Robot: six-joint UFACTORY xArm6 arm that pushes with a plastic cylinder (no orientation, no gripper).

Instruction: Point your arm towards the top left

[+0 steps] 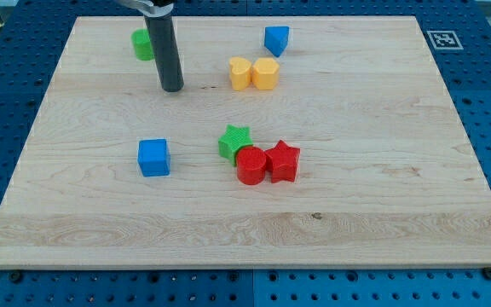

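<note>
No block to move here, the task's thing is the rod itself. My tip (172, 88) sits on the tabletop (382, 213) in the upper-left quarter, just right of and below the green block (142, 43) (partly hidden by the rod, shape unclear). It isn't touching that block as far as I can tell.

End effector: plain stiff rod, no jaws, so nothing to open, close or grip. It holds nothing.

Handling: the rod is rigid and only slides at one height. The blocks look like small, light plastic and will likely skid easily on smooth wood. A nudge to the green block on the way to the top-left corner seems the main risk.

Other blocks:
- blue cube (153, 158), lower left
- green star (234, 141), red cylinder (250, 165) and red star (283, 161), clustered mid-board
- yellow heart (239, 73) and yellow hexagon (265, 73), side by side
- blue block (276, 39), near the top

Surroundings: pale wood board on a blue perforated base, marker tag (443, 39) at the top right.
</note>
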